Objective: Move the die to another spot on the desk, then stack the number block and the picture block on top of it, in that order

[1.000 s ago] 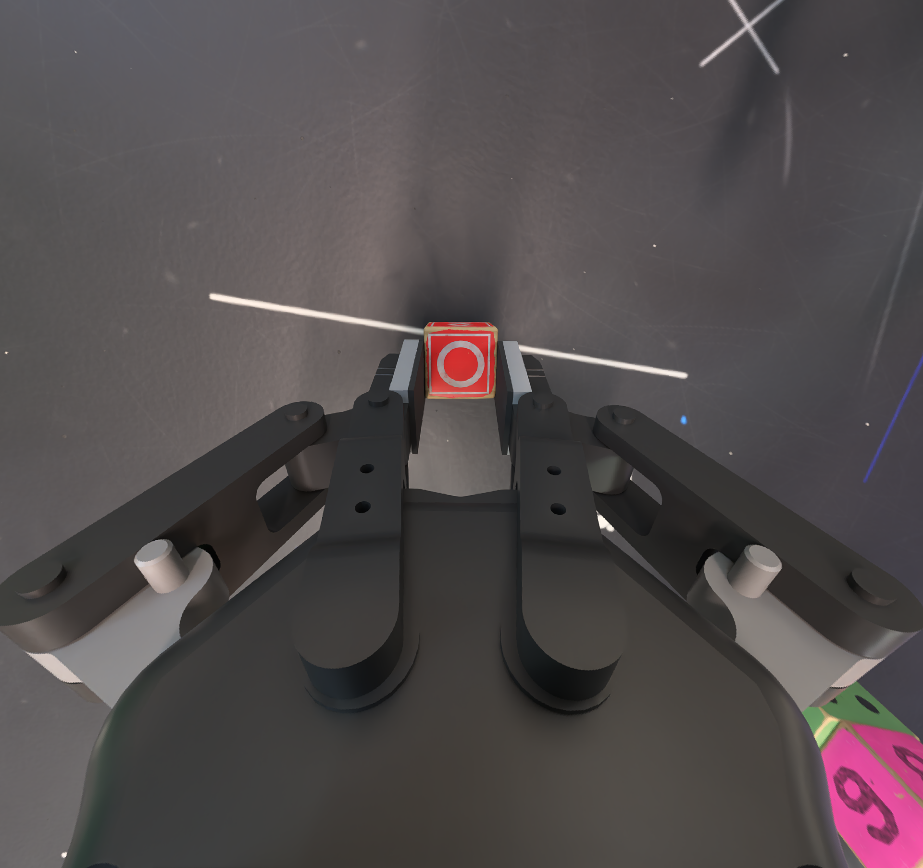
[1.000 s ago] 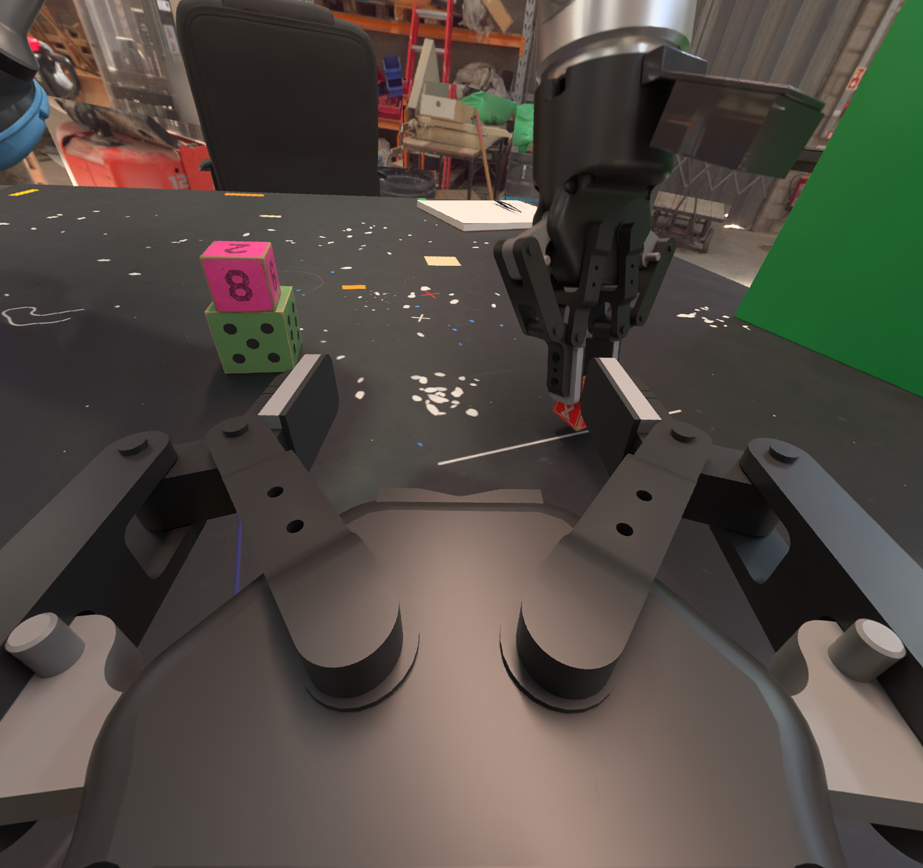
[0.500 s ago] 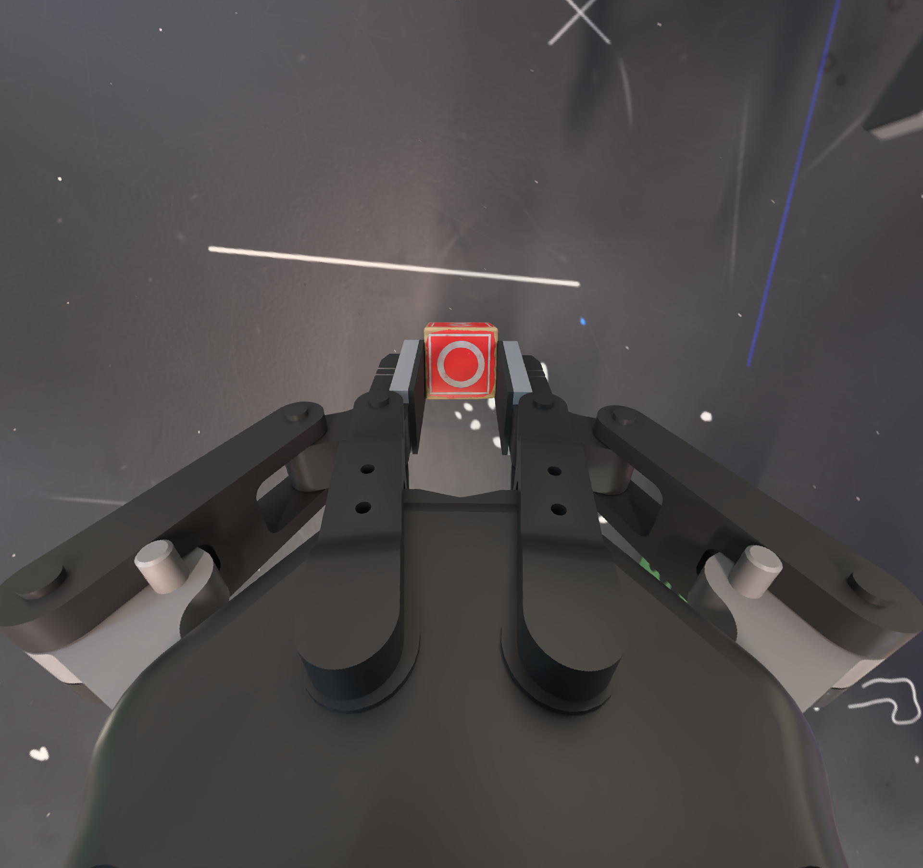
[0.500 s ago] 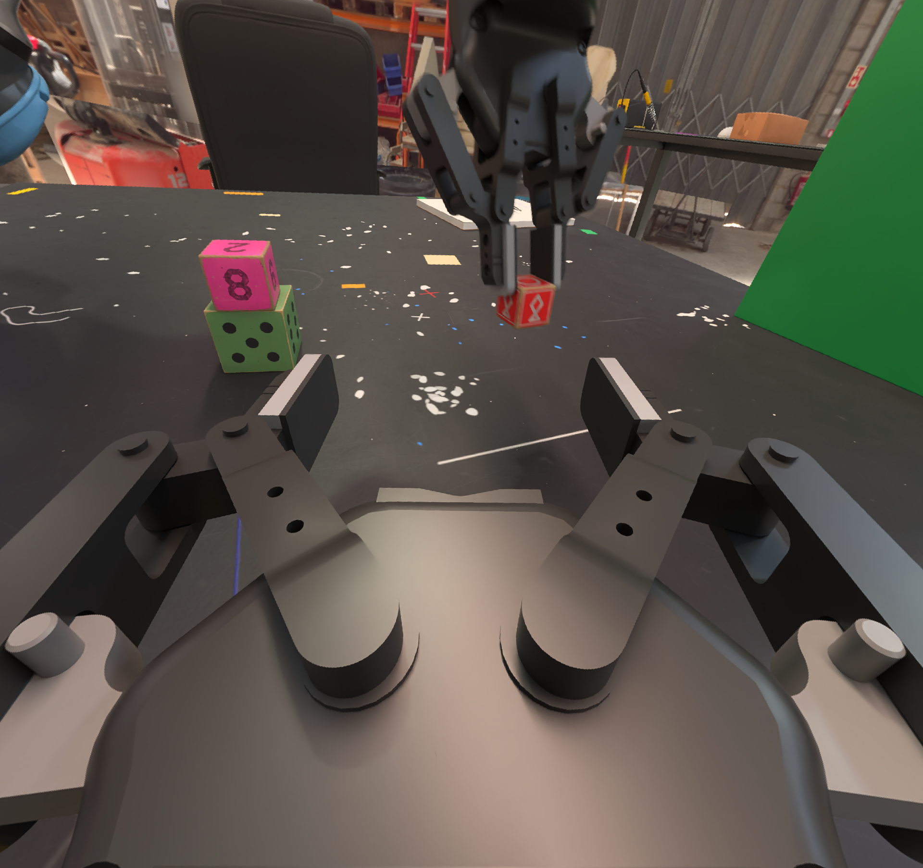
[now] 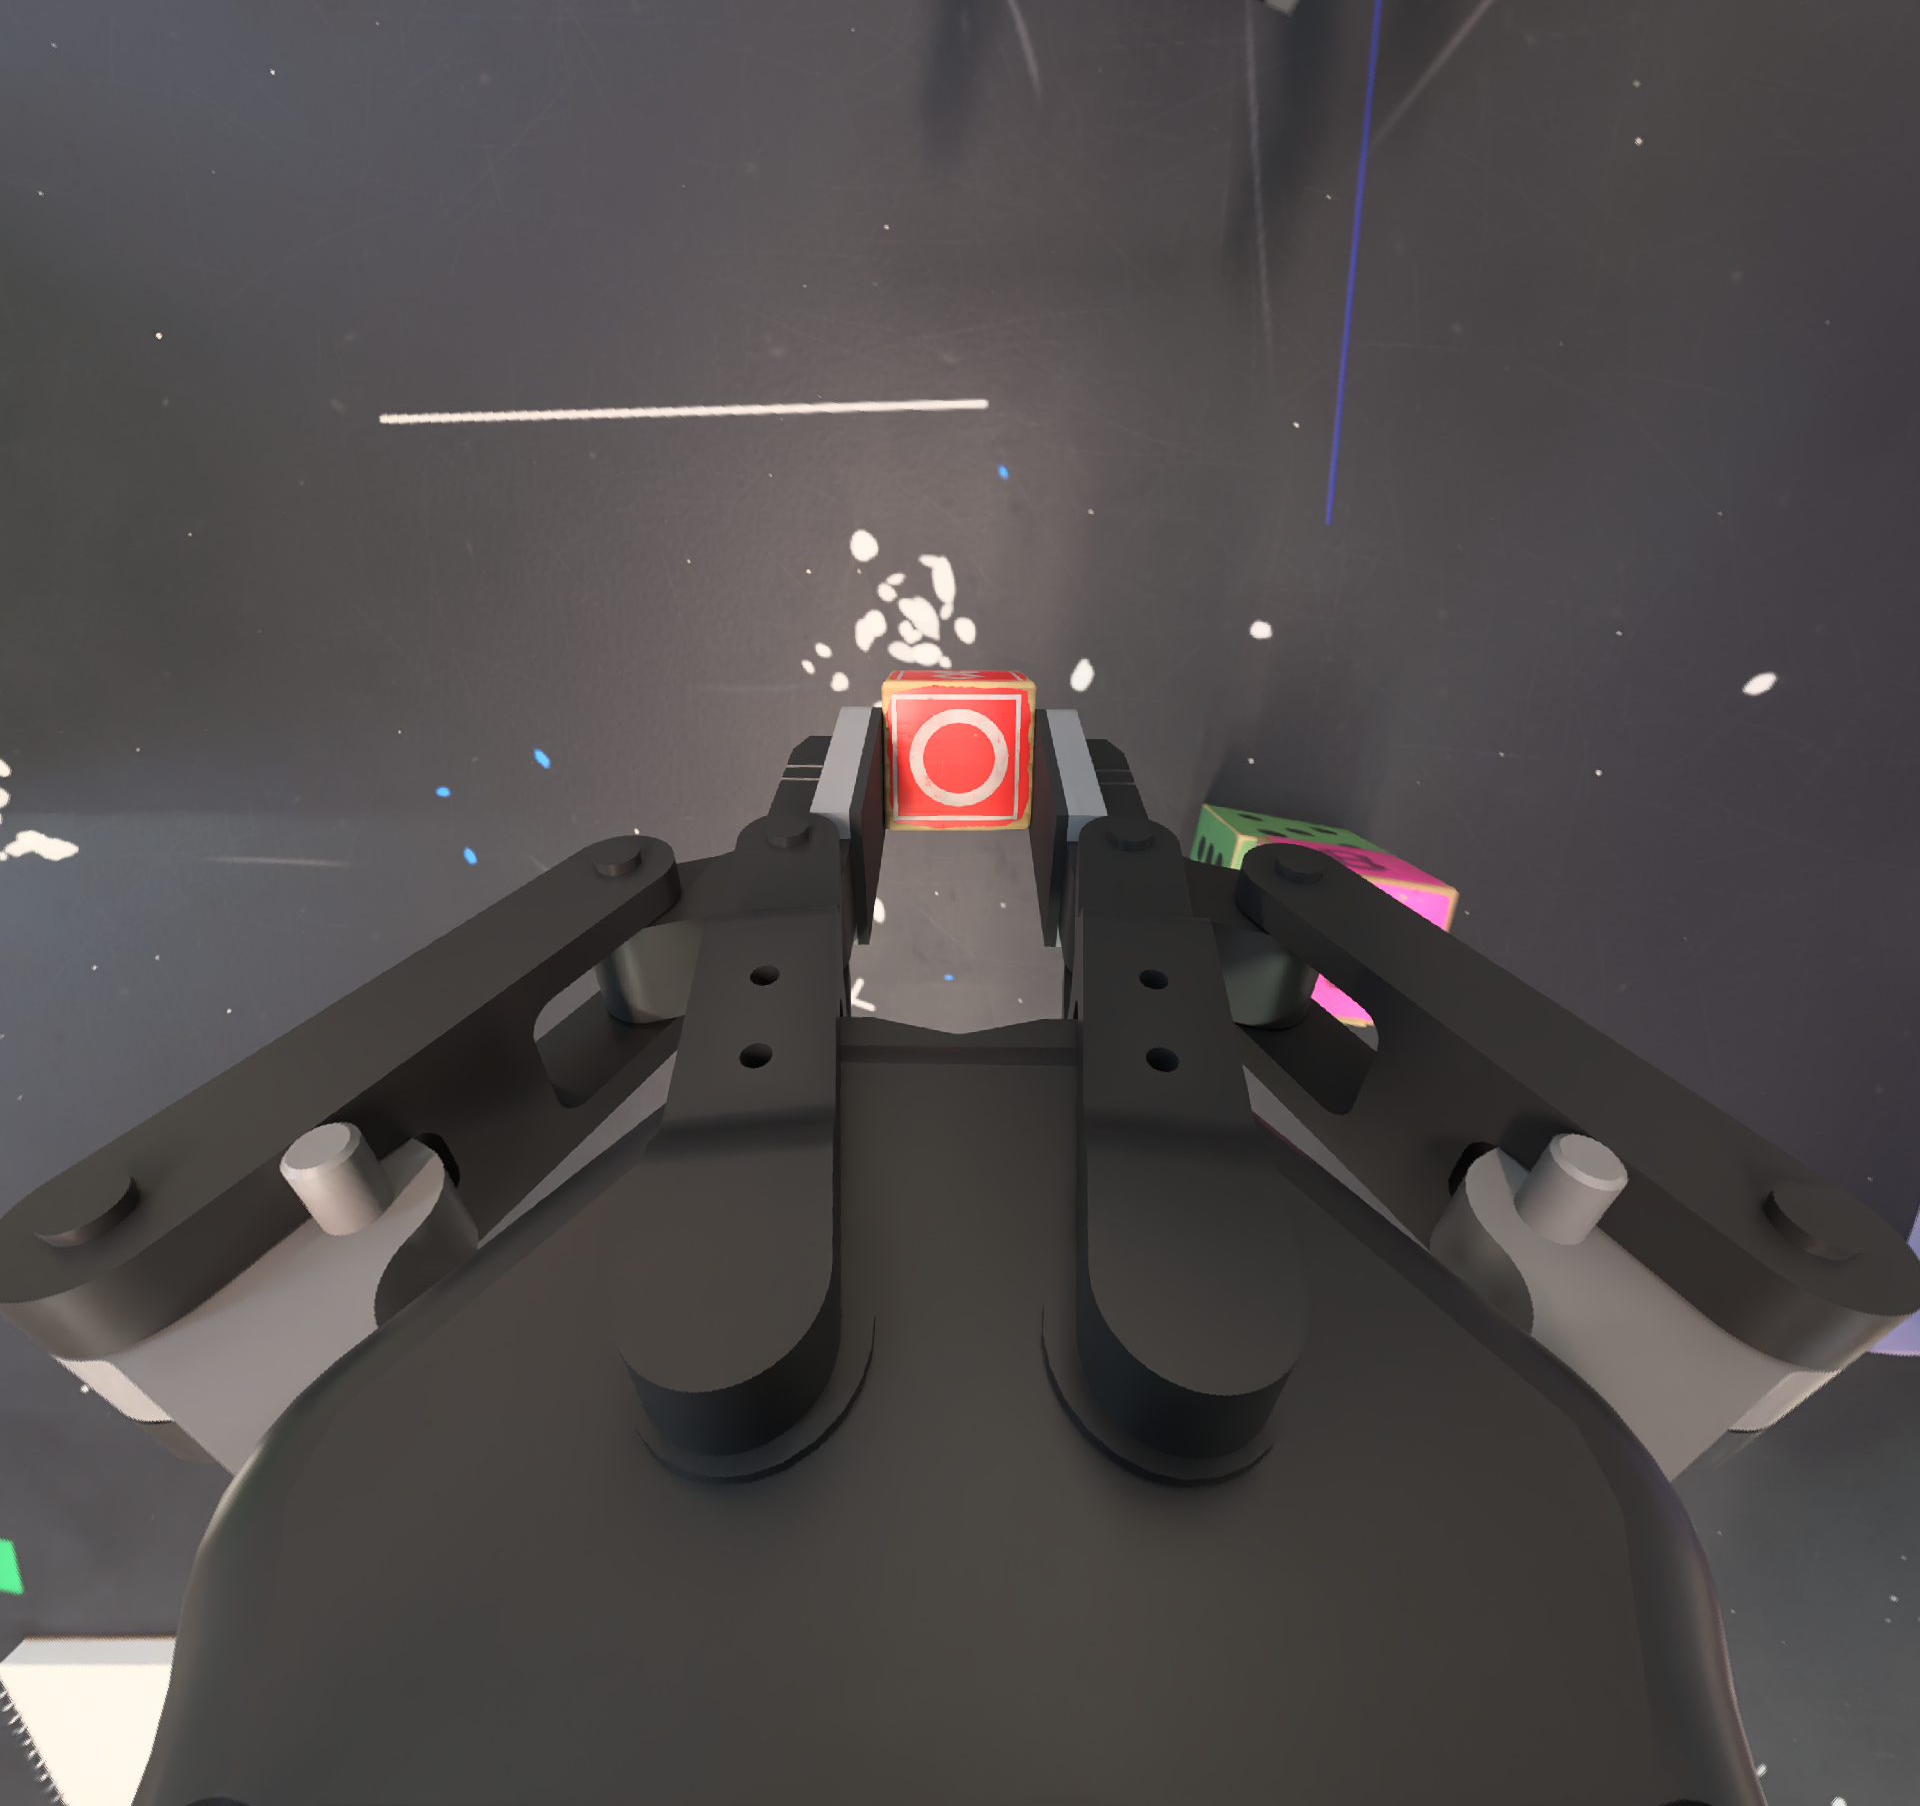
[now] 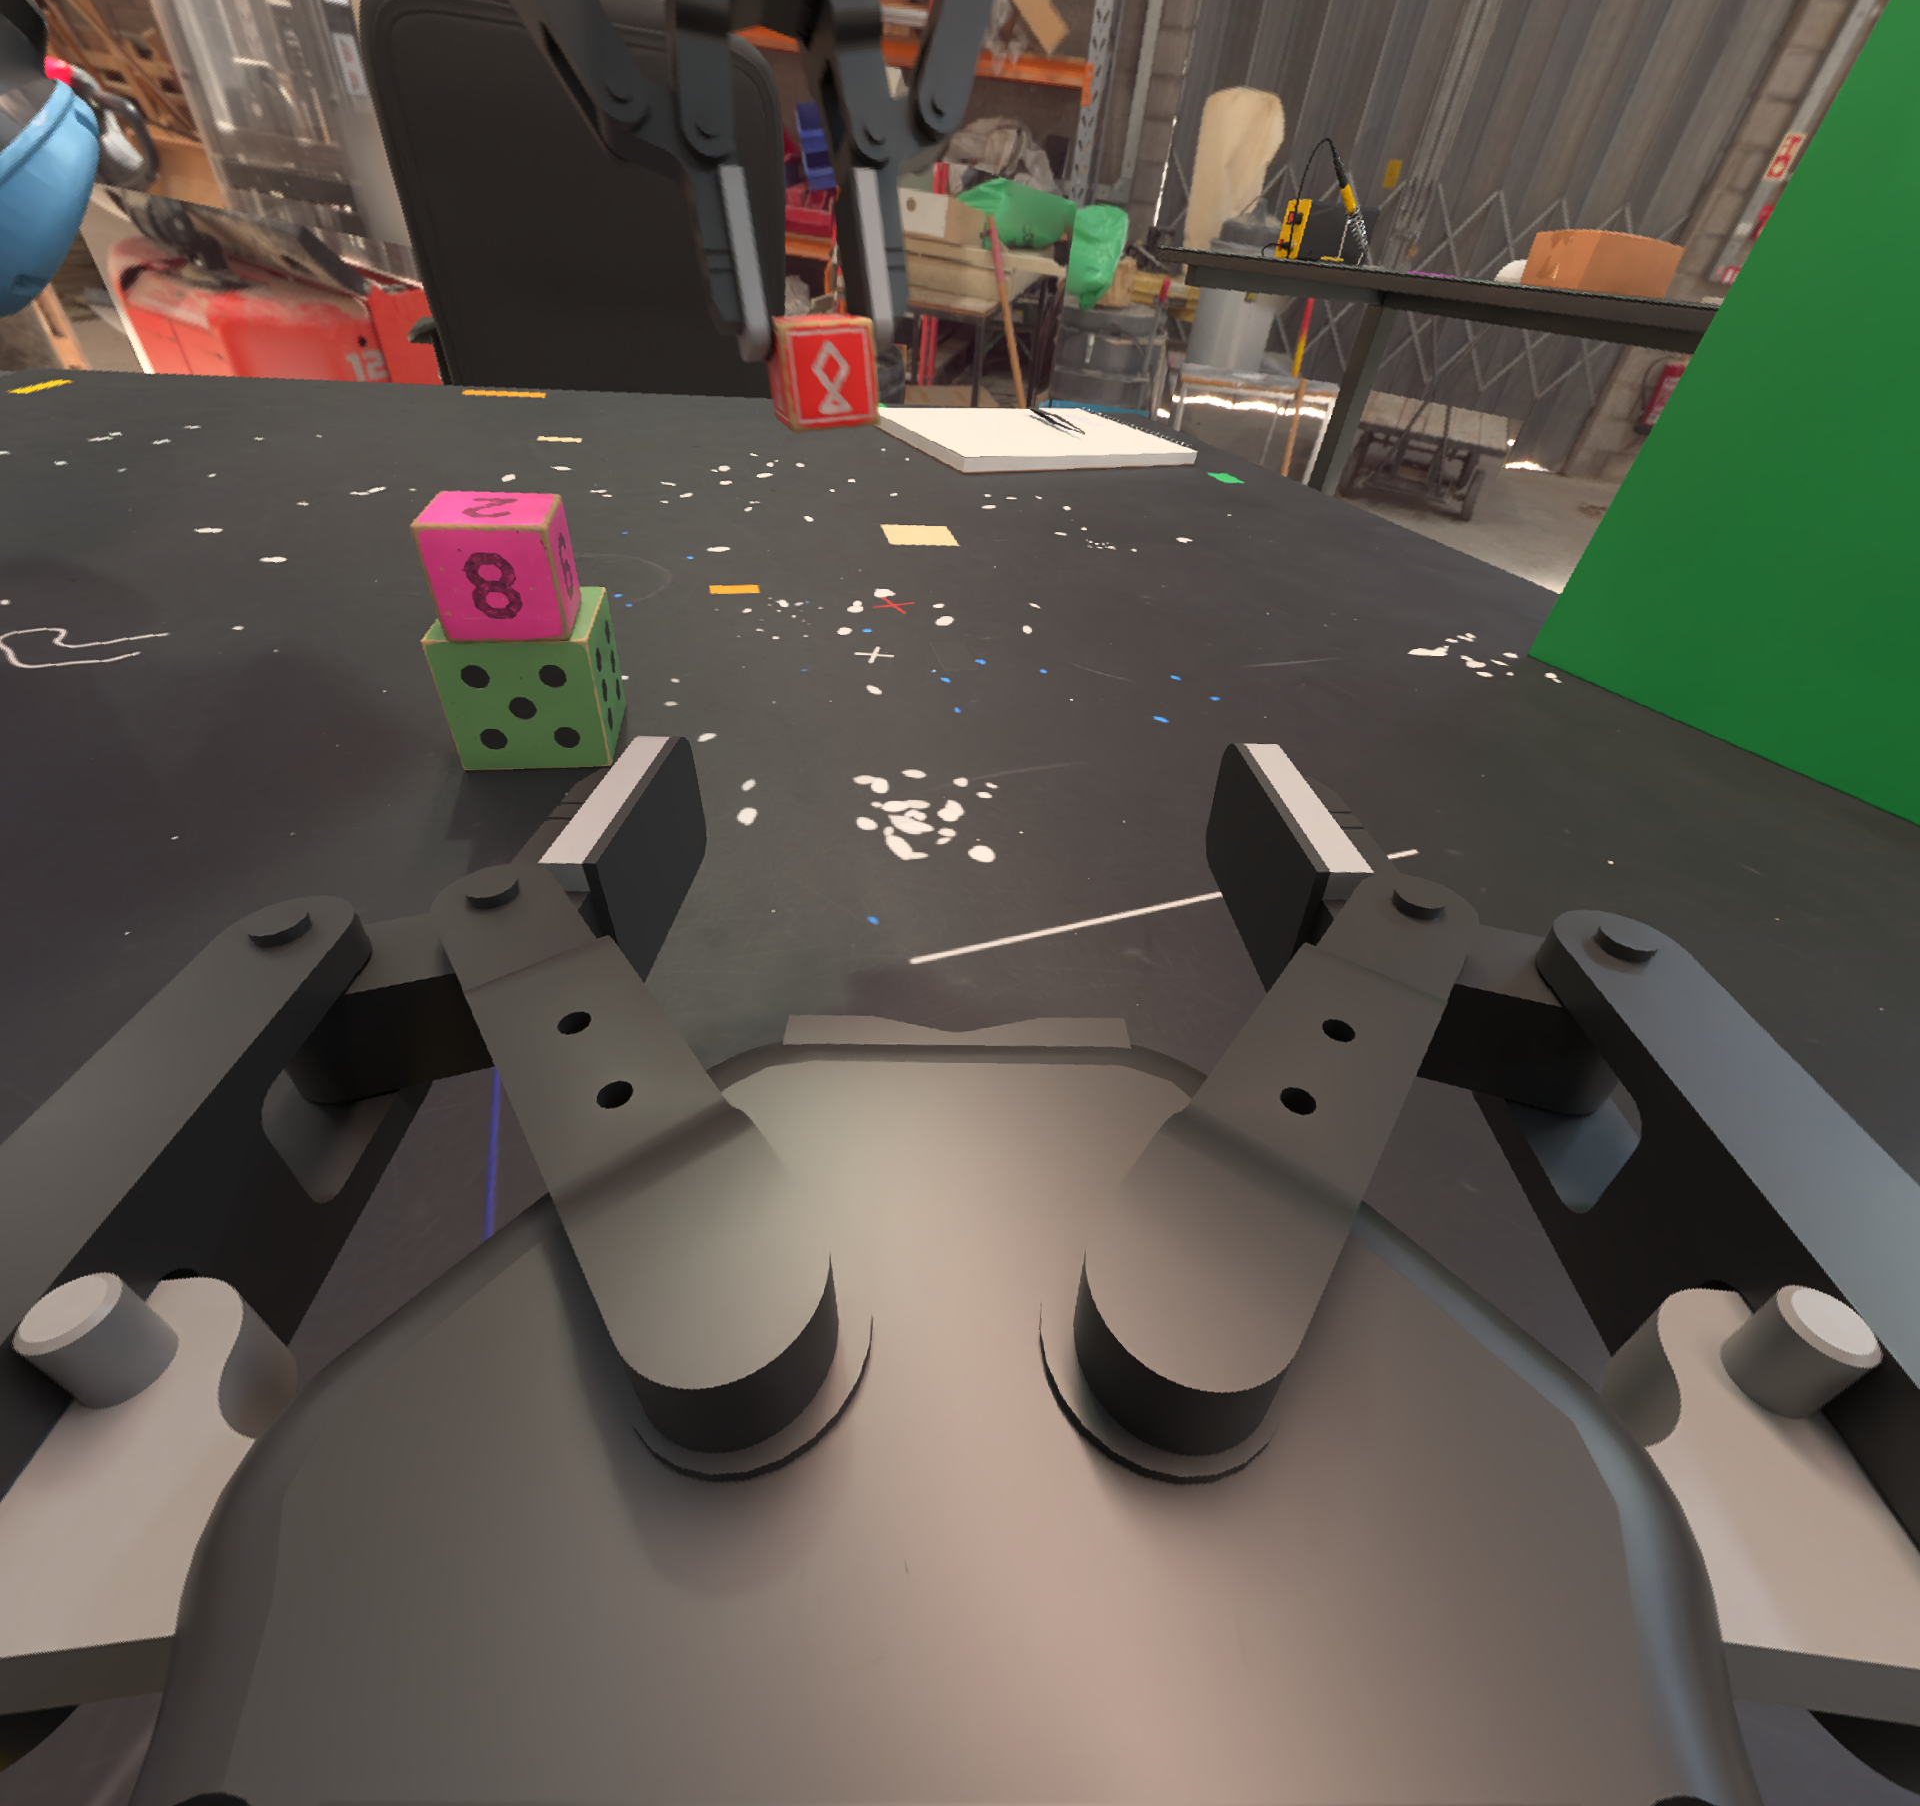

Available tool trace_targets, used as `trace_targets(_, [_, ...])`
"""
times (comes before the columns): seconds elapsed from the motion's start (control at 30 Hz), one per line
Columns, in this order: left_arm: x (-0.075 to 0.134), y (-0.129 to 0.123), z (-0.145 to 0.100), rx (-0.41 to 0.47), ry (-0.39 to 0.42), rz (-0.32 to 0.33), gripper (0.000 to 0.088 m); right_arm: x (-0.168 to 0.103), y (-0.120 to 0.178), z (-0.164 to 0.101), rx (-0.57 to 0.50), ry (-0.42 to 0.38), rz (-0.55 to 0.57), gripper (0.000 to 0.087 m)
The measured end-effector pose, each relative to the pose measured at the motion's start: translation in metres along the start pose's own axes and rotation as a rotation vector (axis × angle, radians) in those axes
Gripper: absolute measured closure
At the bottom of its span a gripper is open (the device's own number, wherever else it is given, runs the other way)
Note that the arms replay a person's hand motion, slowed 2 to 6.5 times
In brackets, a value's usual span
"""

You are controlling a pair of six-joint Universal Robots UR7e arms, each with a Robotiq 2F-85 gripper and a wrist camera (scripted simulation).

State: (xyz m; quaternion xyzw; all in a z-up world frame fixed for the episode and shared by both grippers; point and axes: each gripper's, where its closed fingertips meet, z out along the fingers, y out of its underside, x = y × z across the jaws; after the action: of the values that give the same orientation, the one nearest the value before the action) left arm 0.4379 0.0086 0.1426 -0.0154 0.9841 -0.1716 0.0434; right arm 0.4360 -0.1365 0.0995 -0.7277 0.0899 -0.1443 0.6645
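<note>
My left gripper [image 5: 957,769] is shut on the red picture block [image 5: 957,759] and holds it high above the desk. The right wrist view shows the same red block [image 6: 826,371] hanging in the air between the left gripper's fingers [image 6: 740,250]. The green die [image 6: 525,686] stands on the dark desk [image 6: 1143,613] with the pink number block [image 6: 495,567] stacked on it. The stack also shows in the left wrist view, die [image 5: 1236,834] and pink block [image 5: 1392,886], below and right of my left fingers, partly hidden. My right gripper [image 6: 956,821] is open and empty, low over the desk.
A white notepad [image 6: 1039,437] lies at the far edge of the desk. A green panel [image 6: 1766,509] stands at the right. A black chair [image 6: 540,198] is behind the desk. A white line [image 6: 1060,925] and paint specks mark the desk.
My left gripper has lifted the red block off the desk and carried it up and toward the stack. The right gripper has not moved.
</note>
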Motion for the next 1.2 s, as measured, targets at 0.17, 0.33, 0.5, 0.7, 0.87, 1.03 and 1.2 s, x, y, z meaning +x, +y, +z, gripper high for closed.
trace_targets(0.17, [0.021, 0.009, -0.013, 0.005, -0.018, 0.009, 0.0626, 0.0, 0.0, 0.0, -0.001, 0.001, -0.002, 0.0041])
trace_targets(0.33, [0.041, 0.017, -0.019, 0.0, -0.007, 0.011, 0.0626, 0.0, 0.0, 0.0, -0.001, 0.001, -0.002, 0.0042])
trace_targets(0.5, [0.057, 0.021, -0.023, -0.003, 0.018, 0.003, 0.0626, 0.0, 0.0, 0.0, -0.001, 0.002, -0.007, 0.0042])
trace_targets(0.7, [0.066, 0.027, -0.021, -0.037, 0.011, -0.009, 0.0626, -0.001, 0.0, 0.0, 0.003, 0.004, -0.011, 0.0043])
trace_targets(0.87, [0.074, 0.031, -0.016, -0.06, 0.012, -0.015, 0.0626, -0.001, -0.001, 0.0, 0.005, 0.003, -0.009, 0.0043])
trace_targets(1.03, [0.082, 0.035, -0.01, -0.076, 0.028, -0.025, 0.0626, -0.001, 0.0, 0.0, 0.0, 0.0, -0.011, 0.0043])
trace_targets(1.2, [0.087, 0.039, -0.006, -0.091, 0.037, -0.036, 0.0626, -0.002, 0.0, 0.001, -0.005, -0.002, -0.016, 0.0043])
